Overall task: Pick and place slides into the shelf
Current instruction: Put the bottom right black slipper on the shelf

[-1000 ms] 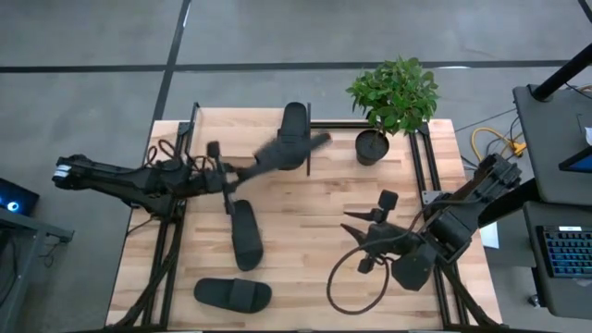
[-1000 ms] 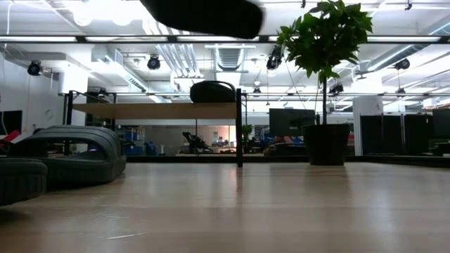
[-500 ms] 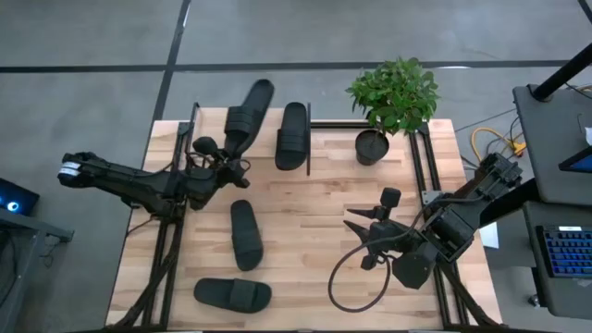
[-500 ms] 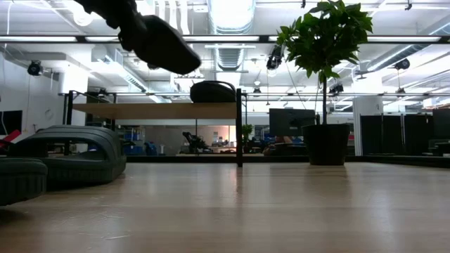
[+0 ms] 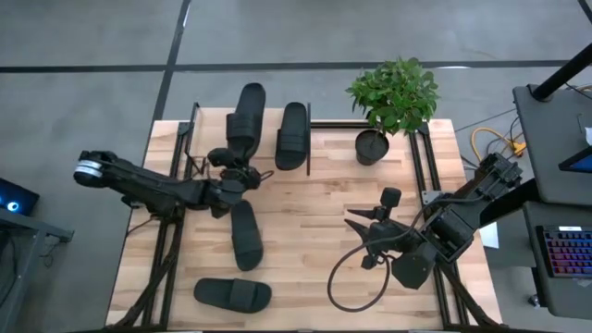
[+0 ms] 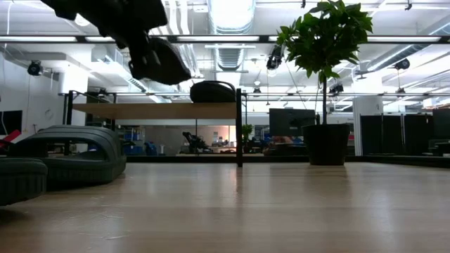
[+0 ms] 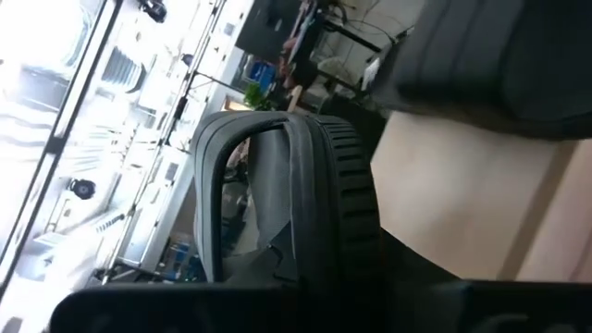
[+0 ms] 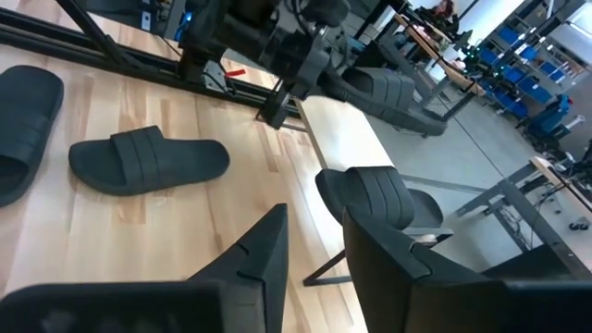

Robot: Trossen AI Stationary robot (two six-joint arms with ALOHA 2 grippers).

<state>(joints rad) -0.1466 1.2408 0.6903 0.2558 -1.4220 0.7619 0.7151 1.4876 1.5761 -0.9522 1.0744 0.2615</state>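
Two slides at the shelf (image 5: 319, 139), two more waiting on the table (image 5: 305, 240).

One slide (image 5: 293, 135) already lies on the shelf board at the far edge; the left gripper (image 5: 242, 176) is closed on the near end of a second slide (image 5: 245, 120), which hangs just to the left of the first and seems not yet set down. To do this step well, I think the arm should lower the slide flat, parallel to its neighbour and clear of the black post, and open the fingers only when the sole rests fully on the board. A third slide (image 5: 245, 234) lies just to the near side of the gripper, and a fourth slide (image 5: 232, 294) lies at the near left. The right gripper (image 5: 359, 242) waits over the near right part of the table, fingers apart, holding nothing.
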